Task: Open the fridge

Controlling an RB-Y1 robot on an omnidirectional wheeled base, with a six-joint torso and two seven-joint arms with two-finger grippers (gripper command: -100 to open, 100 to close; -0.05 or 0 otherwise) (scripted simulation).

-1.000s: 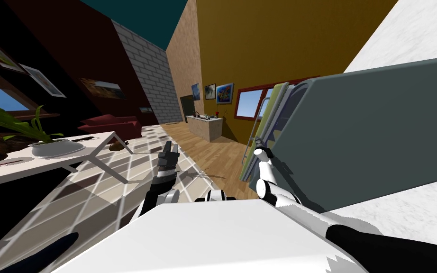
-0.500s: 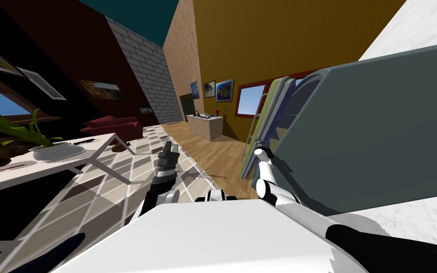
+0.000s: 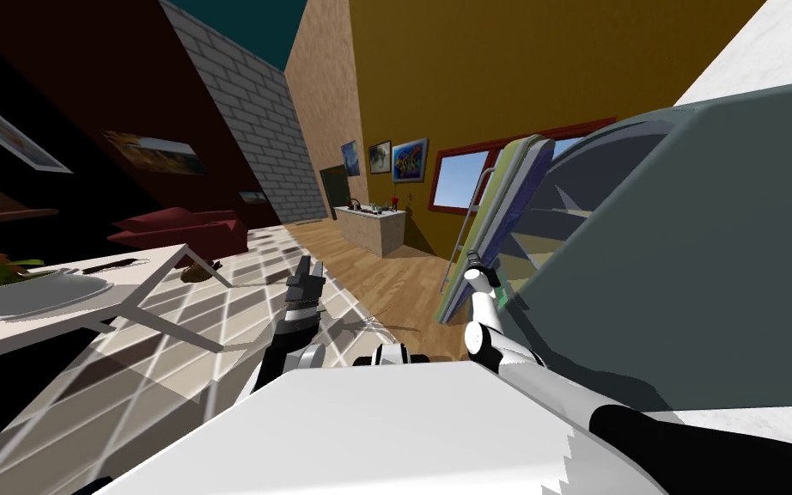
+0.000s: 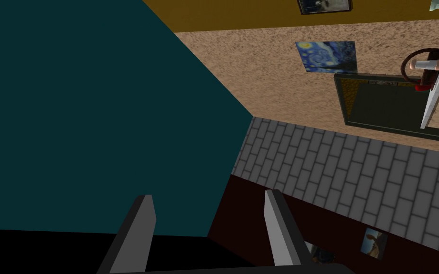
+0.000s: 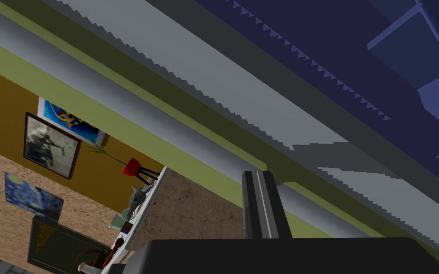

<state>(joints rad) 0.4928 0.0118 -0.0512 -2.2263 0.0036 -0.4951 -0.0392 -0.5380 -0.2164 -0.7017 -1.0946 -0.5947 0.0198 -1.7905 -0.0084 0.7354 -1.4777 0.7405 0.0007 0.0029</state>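
The fridge (image 3: pixel 712 258) is a tall grey box just beyond the right gripper (image 3: pixel 474 268). Its door (image 3: pixel 506 206) already stands ajar, with a wedge of blue-grey interior (image 3: pixel 575 215) showing between door and cabinet. I'd say the pull is in hand but not finished.

The right fingers (image 5: pixel 253 204) are clenched together with nothing visible between them. Their tips lie against the green-and-grey door edge (image 5: pixel 166 95), low on it; I cannot tell whether they hook behind it. The left gripper (image 3: pixel 307 273) is held up well apart from the door, its fingers (image 4: pixel 142 214) spread and empty.

The door's long axis runs upright, away from the right fingertips. Its thin edge faces the robot, and its outer face, carrying a slim handle rail (image 3: pixel 466 232), is turned away from the cabinet.

Next, I'd judge, the right arm must carry that edge further outward in an arc about the hinge, keeping contact so the tips don't slip off.
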